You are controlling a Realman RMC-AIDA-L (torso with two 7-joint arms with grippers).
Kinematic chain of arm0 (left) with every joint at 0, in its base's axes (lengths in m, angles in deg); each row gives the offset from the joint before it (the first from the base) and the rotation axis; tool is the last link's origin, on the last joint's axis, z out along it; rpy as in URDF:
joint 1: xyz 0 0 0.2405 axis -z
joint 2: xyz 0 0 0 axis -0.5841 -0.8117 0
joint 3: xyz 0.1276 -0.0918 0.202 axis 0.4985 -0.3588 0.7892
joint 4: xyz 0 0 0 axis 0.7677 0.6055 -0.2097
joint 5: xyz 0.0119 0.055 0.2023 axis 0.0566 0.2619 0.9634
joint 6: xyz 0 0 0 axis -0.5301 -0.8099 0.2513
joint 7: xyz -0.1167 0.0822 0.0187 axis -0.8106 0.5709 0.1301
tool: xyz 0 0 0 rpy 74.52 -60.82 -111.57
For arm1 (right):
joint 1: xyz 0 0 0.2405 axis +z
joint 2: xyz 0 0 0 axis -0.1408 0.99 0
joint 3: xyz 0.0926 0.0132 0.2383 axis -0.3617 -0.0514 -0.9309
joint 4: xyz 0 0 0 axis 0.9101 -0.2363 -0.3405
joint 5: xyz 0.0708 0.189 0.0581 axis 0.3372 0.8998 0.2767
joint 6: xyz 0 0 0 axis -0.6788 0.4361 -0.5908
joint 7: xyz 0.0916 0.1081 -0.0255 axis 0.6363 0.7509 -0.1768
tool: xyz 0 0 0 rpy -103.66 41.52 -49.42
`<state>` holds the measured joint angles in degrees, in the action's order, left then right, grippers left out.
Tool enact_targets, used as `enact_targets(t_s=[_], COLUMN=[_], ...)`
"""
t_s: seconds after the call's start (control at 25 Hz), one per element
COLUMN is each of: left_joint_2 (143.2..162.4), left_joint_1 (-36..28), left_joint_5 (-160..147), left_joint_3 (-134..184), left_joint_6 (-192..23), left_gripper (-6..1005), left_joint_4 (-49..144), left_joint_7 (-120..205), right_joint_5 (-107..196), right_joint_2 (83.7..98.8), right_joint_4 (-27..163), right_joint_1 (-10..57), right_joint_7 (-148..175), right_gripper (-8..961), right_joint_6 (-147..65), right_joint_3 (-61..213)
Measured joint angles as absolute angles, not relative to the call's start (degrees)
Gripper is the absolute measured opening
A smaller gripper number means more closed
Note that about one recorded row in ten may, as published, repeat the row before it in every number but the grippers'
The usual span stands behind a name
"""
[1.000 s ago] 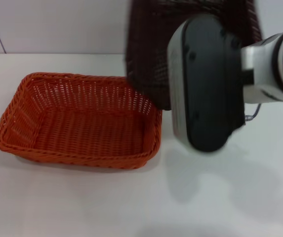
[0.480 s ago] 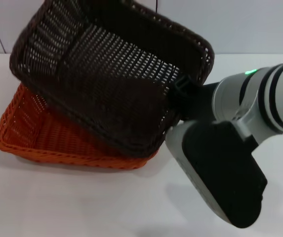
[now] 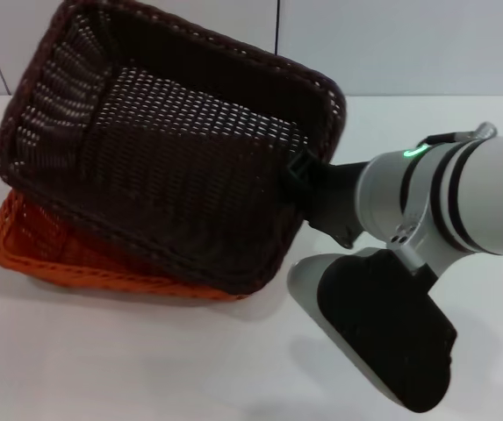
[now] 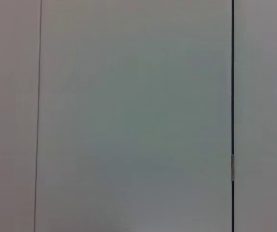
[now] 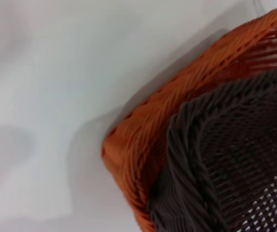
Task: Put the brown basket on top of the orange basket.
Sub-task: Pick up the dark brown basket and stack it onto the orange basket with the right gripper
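The brown basket [image 3: 172, 158] hangs tilted over the orange basket [image 3: 32, 253] and covers most of it; its near edge rests low on the orange rim. My right gripper [image 3: 303, 171] is shut on the brown basket's right rim, and the arm reaches in from the right. In the right wrist view the brown basket's corner [image 5: 235, 164] lies against the orange basket's corner [image 5: 148, 130]. Only the orange basket's left and front edges show in the head view. My left gripper is out of view.
Both baskets are on a white table [image 3: 146, 360] in front of a pale tiled wall [image 3: 409, 44]. The left wrist view shows only a wall panel [image 4: 128, 116]. My right forearm's black housing [image 3: 383, 342] hangs over the table at the front right.
The brown basket has swung from the back right to the left and down over the orange basket. My right arm has turned and lowered with it.
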<state>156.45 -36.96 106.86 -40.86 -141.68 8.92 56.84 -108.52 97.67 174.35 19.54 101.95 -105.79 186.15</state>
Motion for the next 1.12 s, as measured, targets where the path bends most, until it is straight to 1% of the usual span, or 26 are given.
enact_targets(t_s=[0.76, 1.12], left_joint_2=[156.4, 156.29], left_joint_1=[-36.88, -36.71], left_joint_5=[106.87, 107.18], left_joint_3=[-40.34, -40.32], left_joint_6=[-141.08, -141.08], left_gripper=[757, 757], left_joint_4=[8.92, 8.92], left_joint_7=[56.87, 56.87], right_joint_5=[-108.45, -108.56], right_joint_2=[97.77, 97.53], right_joint_4=[168.93, 169.95], right_joint_1=[18.77, 16.49], right_joint_7=[103.89, 105.88], right_gripper=[235, 257], right_joint_6=[-96.87, -96.04], right_joint_3=[190.12, 190.64])
